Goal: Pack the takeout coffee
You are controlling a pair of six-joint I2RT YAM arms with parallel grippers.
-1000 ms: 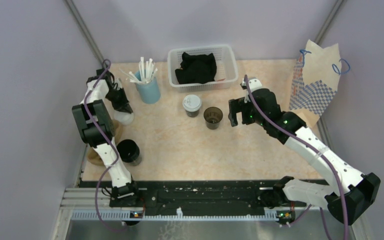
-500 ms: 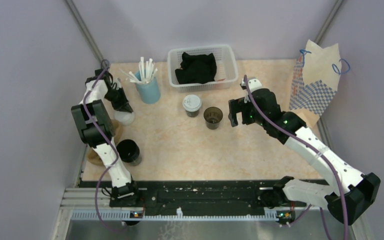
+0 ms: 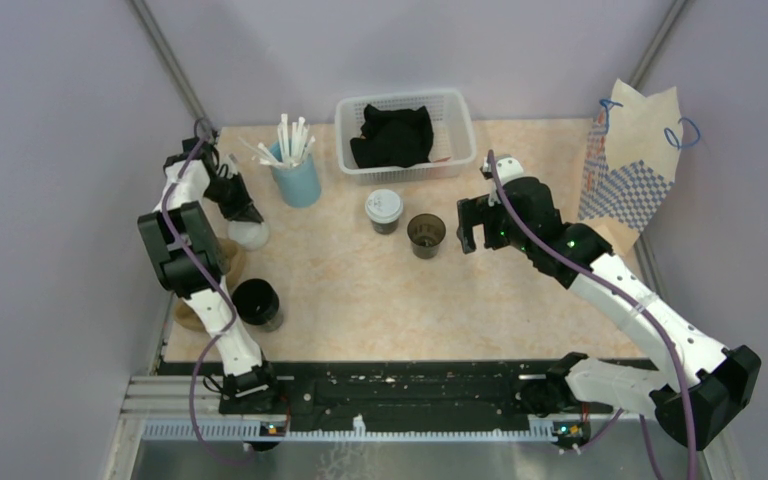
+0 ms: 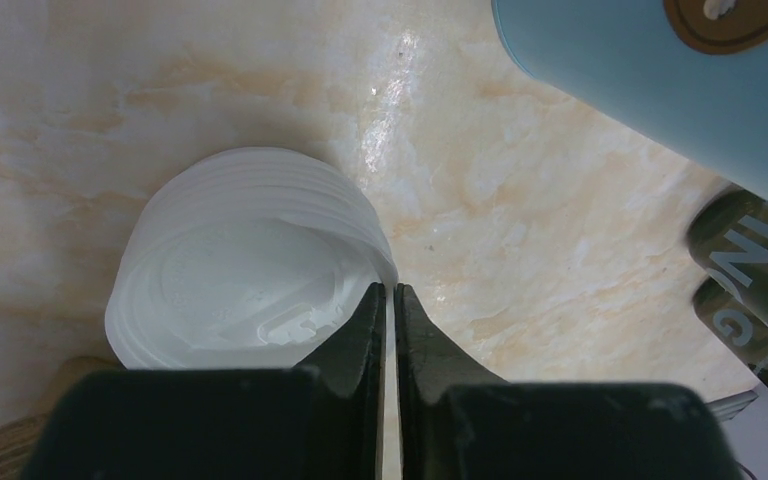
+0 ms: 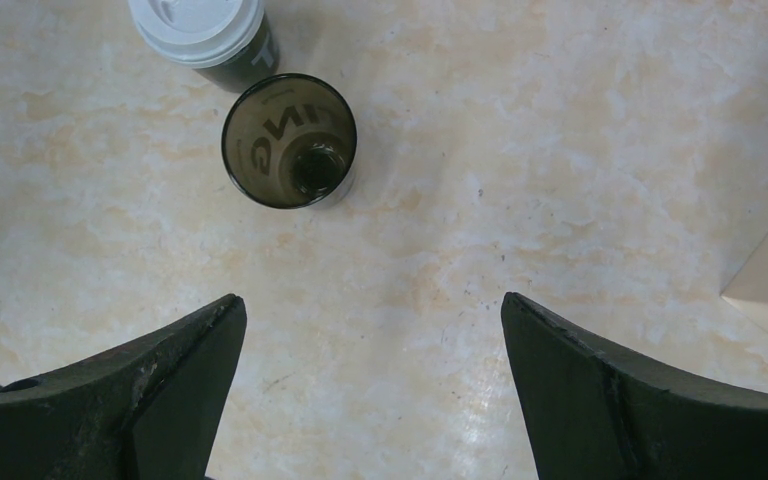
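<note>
Left gripper (image 4: 386,300): pinched shut on rim of top lid (image 4: 240,280) of a stack
Right gripper (image 5: 370,400): spread wide, near open cup (image 5: 289,141)
Lidded cup (image 5: 200,25): just beside open cup

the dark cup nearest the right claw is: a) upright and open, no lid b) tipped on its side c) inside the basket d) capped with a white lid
A: the dark cup stands lidless with its inside visible, ahead of the open right claw and beside the lidded cup.
</note>
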